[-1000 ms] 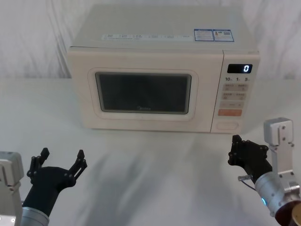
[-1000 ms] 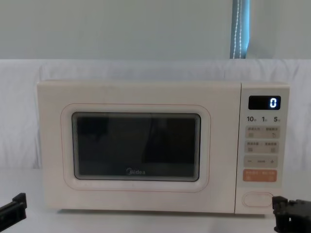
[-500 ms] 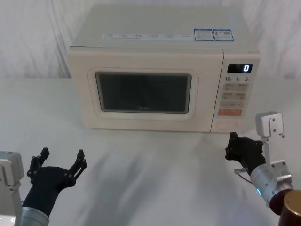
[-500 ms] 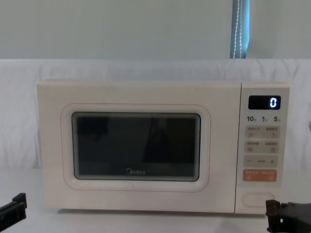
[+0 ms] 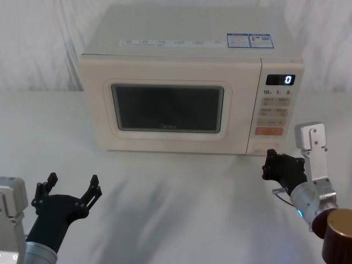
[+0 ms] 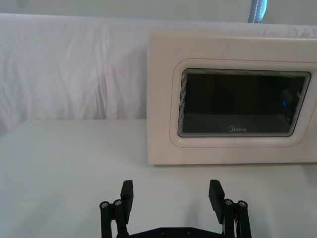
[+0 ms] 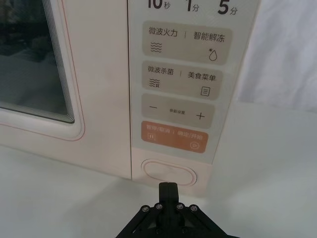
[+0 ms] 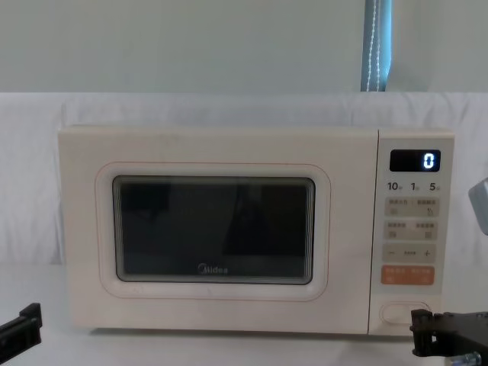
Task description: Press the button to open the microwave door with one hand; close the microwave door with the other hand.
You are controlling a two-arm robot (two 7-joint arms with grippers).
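Observation:
The cream microwave stands at the back of the table, and its door (image 5: 168,107) (image 8: 213,229) (image 6: 242,104) with the dark window is closed. The wide cream button (image 7: 168,172) (image 5: 265,147) (image 8: 404,313) sits at the bottom of the control panel. My right gripper (image 7: 169,186) (image 5: 268,162) (image 8: 418,333) is shut with its fingers pressed together. It points at the button from a short gap in front, without touching it. My left gripper (image 5: 73,181) (image 6: 171,191) is open low at the front left, far from the door and holding nothing.
An orange key (image 7: 173,137) and small labelled keys sit above the button, under a display (image 5: 280,80) showing 0. The table (image 5: 176,192) is covered in white cloth, and a white drape hangs behind the microwave.
My right gripper has moved forward and slightly left, closing in on the button. The left gripper and the door have not moved.

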